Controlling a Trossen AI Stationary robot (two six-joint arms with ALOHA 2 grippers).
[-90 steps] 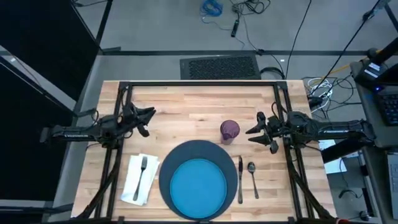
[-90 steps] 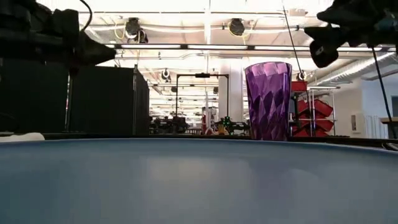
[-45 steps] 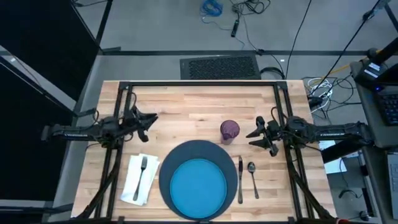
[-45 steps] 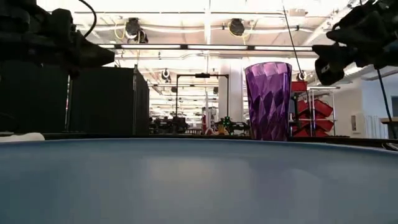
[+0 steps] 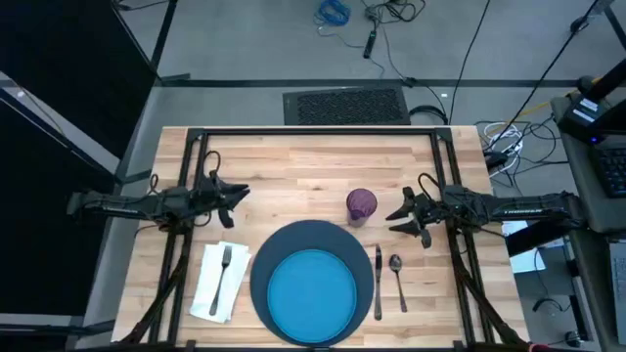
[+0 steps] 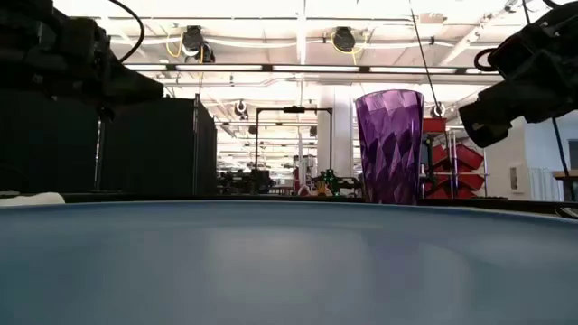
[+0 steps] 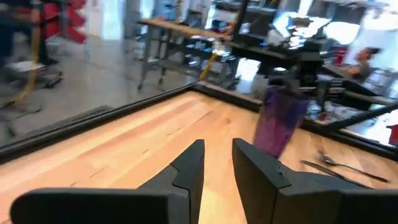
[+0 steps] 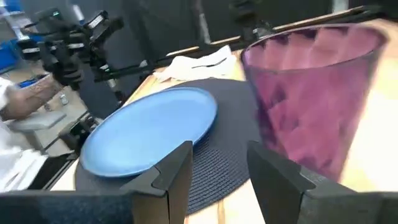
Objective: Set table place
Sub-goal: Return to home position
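Note:
On the light-wood table [image 5: 303, 166] lies a dark grey charger [image 5: 266, 256] with a blue plate [image 5: 313, 293] on it. At its left a white napkin [image 5: 205, 295] carries a fork [image 5: 224, 276]. To the right lie a knife [image 5: 378, 284] and a spoon [image 5: 397, 279]. A purple cup [image 5: 361, 205] stands upright at the charger's far right. My left gripper [image 5: 242, 193] hovers open over bare wood, far of the napkin. My right gripper [image 5: 395, 217] is open just right of the cup [image 8: 311, 93], apart from it.
Black frame rails [image 5: 196, 156] run along the table's left, right and far sides under both arms. Bare wood [image 5: 313, 156] lies between the cup and the far edge. A person's sleeve and arm [image 8: 25, 106] show beyond the table in the right wrist view.
Both grippers have sunk lower and shifted a little toward the table's near edge, staying open. The right gripper has stayed just right of the cup. The cup, plate and cutlery have not moved.

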